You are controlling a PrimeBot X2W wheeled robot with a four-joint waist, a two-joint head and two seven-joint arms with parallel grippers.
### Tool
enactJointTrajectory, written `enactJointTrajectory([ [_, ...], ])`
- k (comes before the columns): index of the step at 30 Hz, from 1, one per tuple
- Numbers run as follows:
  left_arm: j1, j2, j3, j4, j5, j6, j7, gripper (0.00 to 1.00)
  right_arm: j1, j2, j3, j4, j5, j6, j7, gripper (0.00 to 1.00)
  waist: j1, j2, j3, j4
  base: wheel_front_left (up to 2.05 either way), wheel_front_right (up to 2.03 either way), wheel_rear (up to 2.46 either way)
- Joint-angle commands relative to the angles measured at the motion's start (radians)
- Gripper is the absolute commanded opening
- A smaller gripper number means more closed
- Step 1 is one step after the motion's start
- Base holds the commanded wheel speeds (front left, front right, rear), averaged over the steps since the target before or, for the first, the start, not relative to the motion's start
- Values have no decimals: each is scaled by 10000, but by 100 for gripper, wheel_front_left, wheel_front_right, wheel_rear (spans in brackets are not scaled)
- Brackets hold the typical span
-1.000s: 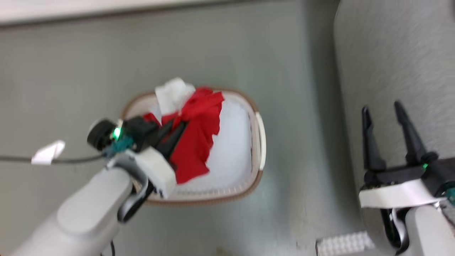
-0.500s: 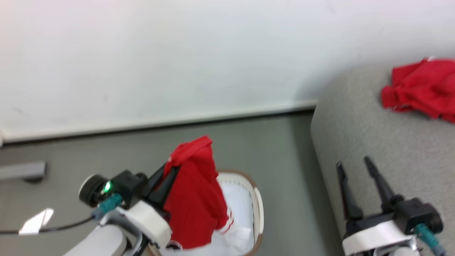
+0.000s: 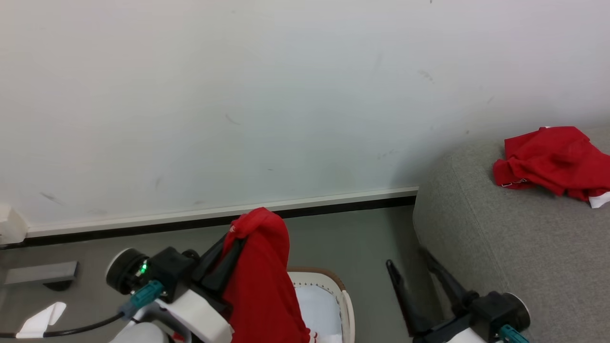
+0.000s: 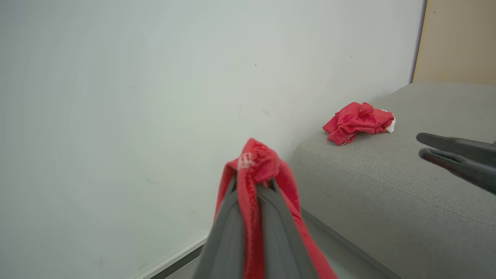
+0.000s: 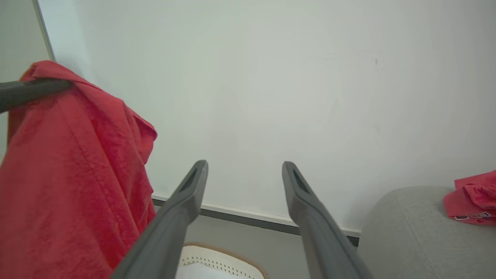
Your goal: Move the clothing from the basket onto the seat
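Note:
My left gripper [image 3: 238, 238] is shut on the red clothing [image 3: 262, 286], which hangs from its fingertips above the basket [image 3: 347, 309]. Just the basket's rim and pale liner show at the bottom of the head view. In the left wrist view the clothing [image 4: 255, 159] bunches over the closed left gripper [image 4: 254, 188]. My right gripper [image 3: 406, 258] stands open and holds nothing, between the basket and the grey seat [image 3: 500, 247]. The right wrist view shows the right gripper [image 5: 245, 166] spread wide, with the hanging clothing [image 5: 69, 174] to its left and the basket [image 5: 217, 263] below.
A second crumpled red garment [image 3: 548, 159] lies on the seat near the wall. A white wall [image 3: 238, 95] with a dark baseboard runs close behind the basket. A black cable with a white tag [image 3: 35, 321] runs from my left gripper's wrist, and a grey bracket [image 3: 40, 272] lies on the floor at the left.
The head camera has tilted up towards the wall. My left gripper has lifted the red clothing out of the basket, and it now hangs free. The right gripper stays open.

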Motion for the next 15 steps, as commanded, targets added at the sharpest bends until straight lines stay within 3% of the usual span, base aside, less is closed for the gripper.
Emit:
enactJointTrajectory([
  [1,76,105,19,-78,47,23,25,0,-200,-132,159,4,94,-29,3,100,3,-1,3,12,0,0,0],
  [15,-488,-306,-591,-1015,346,-305,522,0,-3049,-1431,5241,856,2295,-27,4,100,3,-1,102,1,0,0,0],
])
